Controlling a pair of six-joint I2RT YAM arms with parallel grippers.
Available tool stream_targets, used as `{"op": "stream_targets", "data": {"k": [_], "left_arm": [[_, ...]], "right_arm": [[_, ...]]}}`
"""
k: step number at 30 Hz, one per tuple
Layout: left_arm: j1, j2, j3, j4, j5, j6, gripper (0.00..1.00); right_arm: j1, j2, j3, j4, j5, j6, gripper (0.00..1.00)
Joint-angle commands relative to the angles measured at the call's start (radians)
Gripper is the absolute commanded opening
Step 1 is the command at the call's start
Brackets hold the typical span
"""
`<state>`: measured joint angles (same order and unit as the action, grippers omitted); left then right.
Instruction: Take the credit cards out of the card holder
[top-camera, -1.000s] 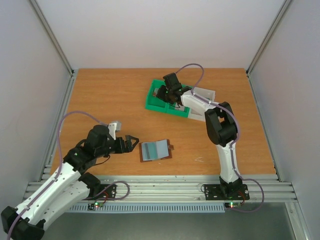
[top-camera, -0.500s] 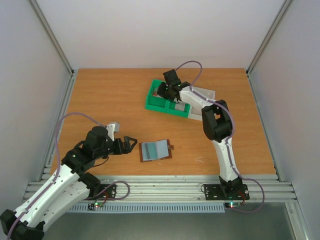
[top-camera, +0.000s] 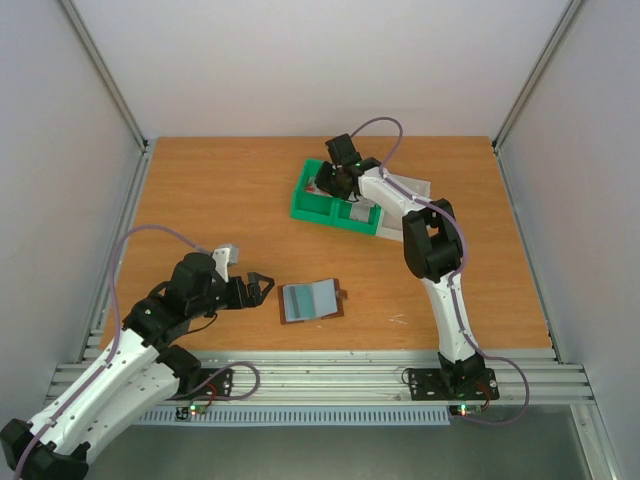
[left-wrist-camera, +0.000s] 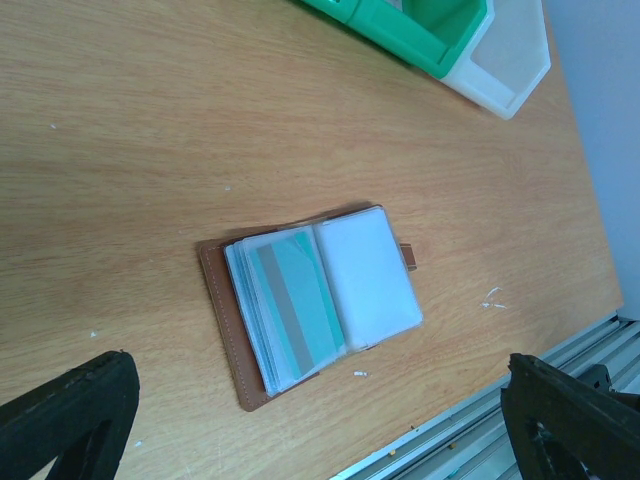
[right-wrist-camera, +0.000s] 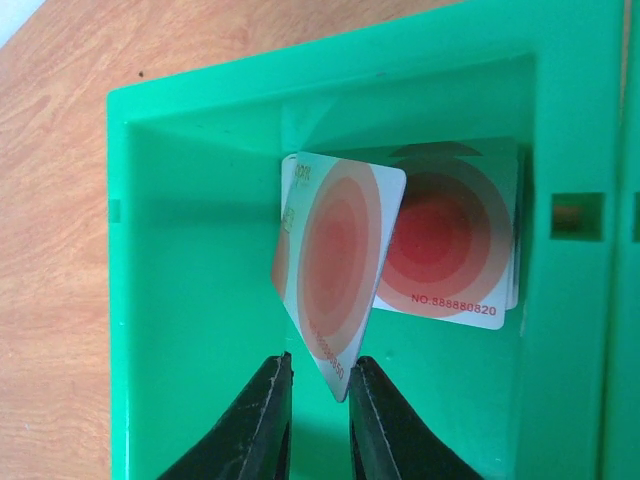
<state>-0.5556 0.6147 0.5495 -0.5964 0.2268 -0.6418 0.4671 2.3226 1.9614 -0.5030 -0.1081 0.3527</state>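
The card holder (top-camera: 310, 300) lies open on the table near the front, brown outside with pale sleeves; in the left wrist view the card holder (left-wrist-camera: 300, 310) shows a teal card (left-wrist-camera: 295, 300) with a grey stripe in its left sleeve. My left gripper (top-camera: 268, 288) hovers just left of it, open and empty, its fingertips (left-wrist-camera: 80, 400) wide apart. My right gripper (top-camera: 325, 185) reaches down into the green tray (top-camera: 310, 208). A white card with red rings (right-wrist-camera: 340, 270) stands tilted there, its lower corner between the slightly parted jaws of the right gripper (right-wrist-camera: 320, 375), over other cards (right-wrist-camera: 450, 250) lying flat.
A white tray section (top-camera: 412, 186) adjoins the green one on the right, seen as the white tray (left-wrist-camera: 505, 70) in the left wrist view. The green tray's walls (right-wrist-camera: 170, 250) close in around the right fingers. The aluminium rail (top-camera: 320, 375) runs along the table's near edge.
The right gripper has shifted slightly back inside the green tray and its jaws have parted from shut. The left arm and the card holder have not moved.
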Motion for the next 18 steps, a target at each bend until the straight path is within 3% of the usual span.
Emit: {"op": "stream_targets", "data": {"k": [1, 11, 18], "left_arm": [[0.003, -0.001, 0.017, 0.006, -0.017, 0.016, 0.99], [0.003, 0.024, 0.024, -0.016, -0.035, -0.003, 0.99], [0.003, 0.075, 0.043, -0.041, -0.032, -0.008, 0.99]], "right_arm": [[-0.008, 0.013, 0.051, -0.054, 0.019, -0.022, 0.20], [-0.010, -0.020, 0.129, -0.159, 0.022, -0.086, 0.29], [-0.009, -0.110, 0.096, -0.215, -0.003, -0.098, 0.30]]}}
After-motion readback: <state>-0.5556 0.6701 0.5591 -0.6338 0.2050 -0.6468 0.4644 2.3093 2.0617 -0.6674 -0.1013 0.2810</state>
